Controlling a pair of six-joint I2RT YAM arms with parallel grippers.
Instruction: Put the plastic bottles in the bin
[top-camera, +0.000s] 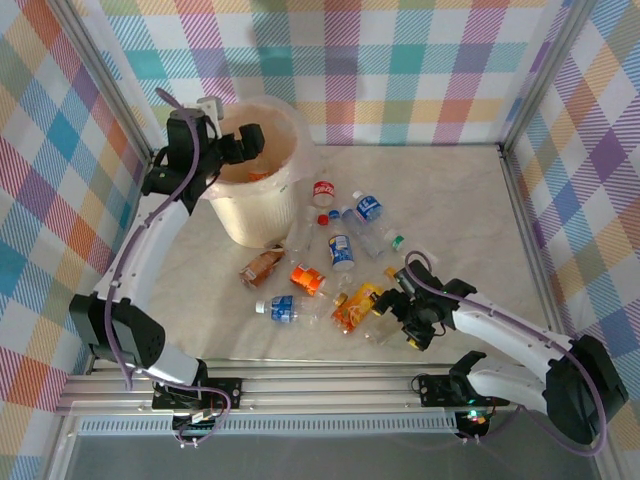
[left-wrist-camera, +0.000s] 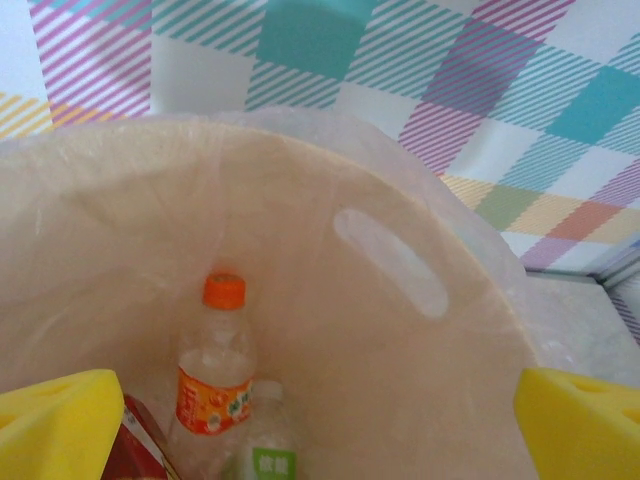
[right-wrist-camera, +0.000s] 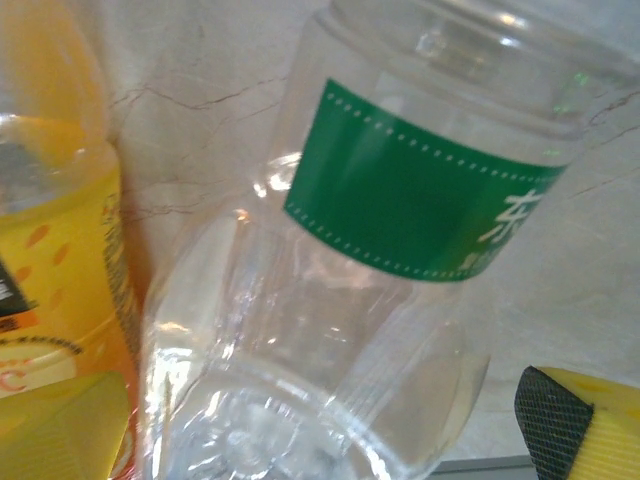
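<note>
Bin (top-camera: 247, 215): cream bucket with a translucent liner, far left of the table (top-camera: 460, 200), close to the back wall. Left wrist view looks down into it (left-wrist-camera: 330, 330).

Left gripper (top-camera: 252, 143): over the bin mouth, just inside the near rim. Jaws wide apart; yellow pads (left-wrist-camera: 55, 425) sit at either edge of the wrist view with nothing between them. Holds nothing.

Right gripper (top-camera: 398, 315): low at the table, at the near right edge of the bottle pile. Jaws fully spread and straddling a clear green-labelled bottle (right-wrist-camera: 330, 300) lying on the table. Right pad (right-wrist-camera: 585, 425) stands apart from the bottle; contact on the left side cannot be told. No grip made.

Plastic bottles, on table: loose cluster (top-camera: 330, 265) right of and in front of the bin.
- yellow-orange bottle (top-camera: 355, 305), just beside the right gripper; also at left in the right wrist view (right-wrist-camera: 60, 250)
- blue-labelled bottle (top-camera: 285, 308) lying flat, nearest the arms
- brown bottle (top-camera: 262, 265) near the bin base
- orange bottle (top-camera: 308, 280)
- red-labelled bottle (top-camera: 322, 190) farthest back

Plastic bottles, in bin: orange-capped bottle (left-wrist-camera: 212, 380) leaning on the inner wall, a green-labelled one (left-wrist-camera: 270, 462) just beside it, and a red-labelled item (left-wrist-camera: 135, 452) partly hidden by the left pad.
</note>
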